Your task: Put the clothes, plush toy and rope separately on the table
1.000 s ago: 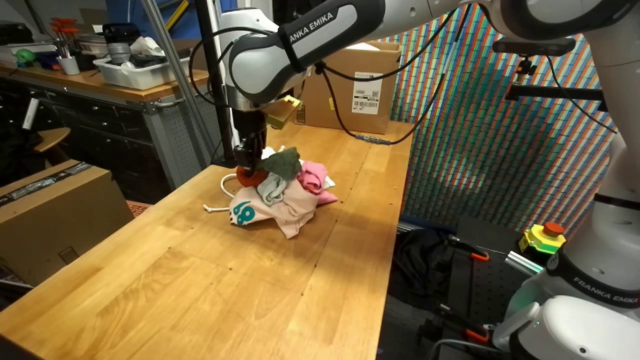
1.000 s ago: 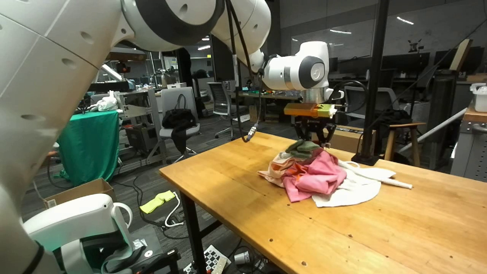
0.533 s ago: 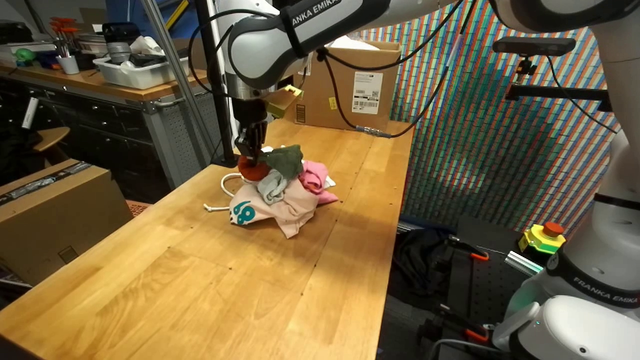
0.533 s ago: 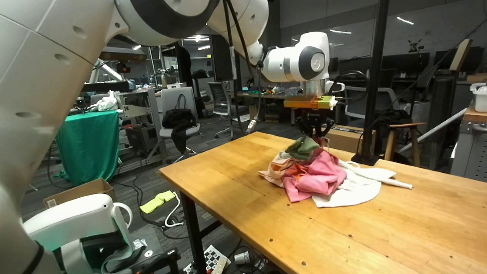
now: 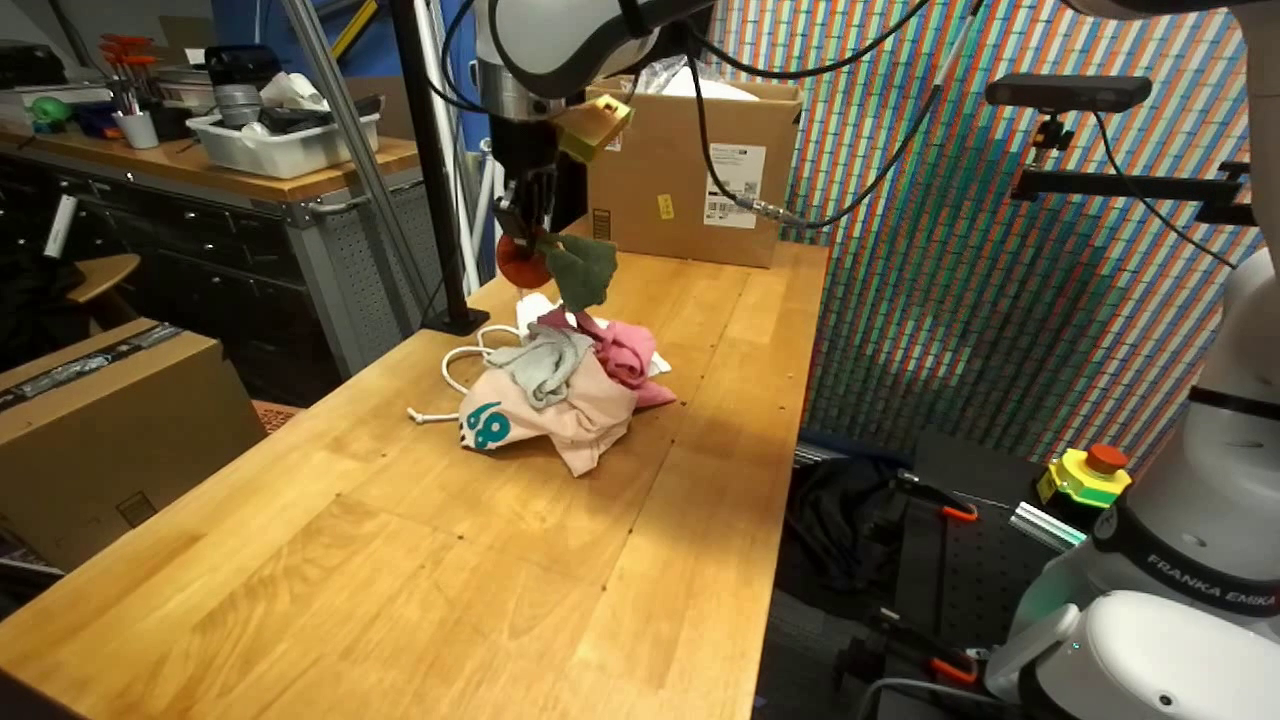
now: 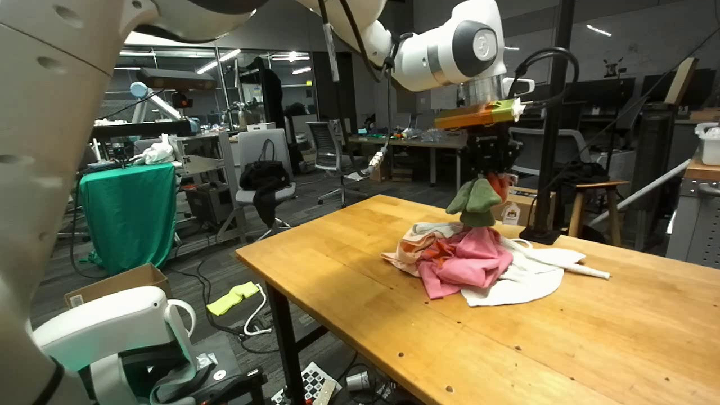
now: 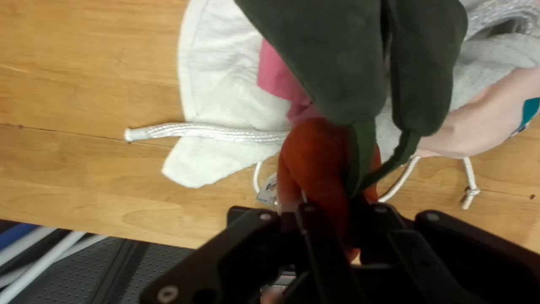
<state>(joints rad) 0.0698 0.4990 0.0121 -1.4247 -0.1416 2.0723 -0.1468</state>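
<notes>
My gripper [image 5: 525, 238] is shut on the orange-red body of a plush toy [image 5: 521, 266] and holds it above the pile. Its green leaves [image 6: 477, 197] hang down over the pile; I cannot tell if their tips touch it. The wrist view shows the red body [image 7: 314, 147] between the fingers. A paper tag [image 6: 511, 214] hangs from it. Below lie a pink cloth [image 6: 472, 259], a peach cloth with teal print [image 5: 570, 420], a grey cloth [image 5: 545, 365] and a white cloth [image 6: 520, 288]. A white rope [image 7: 211, 131] lies across the white cloth.
The pile lies on a wooden table [image 5: 450, 560], near a black pole [image 5: 440, 200] at its edge. A large cardboard box [image 5: 690, 180] stands at the table's far end. A yellow cloth [image 6: 232, 298] with white cord lies on the floor.
My gripper has risen with the plush toy in it. The green leaves, which rested on the pile, now hang down. The grey cloth is more exposed. The other cloths have stayed put.
</notes>
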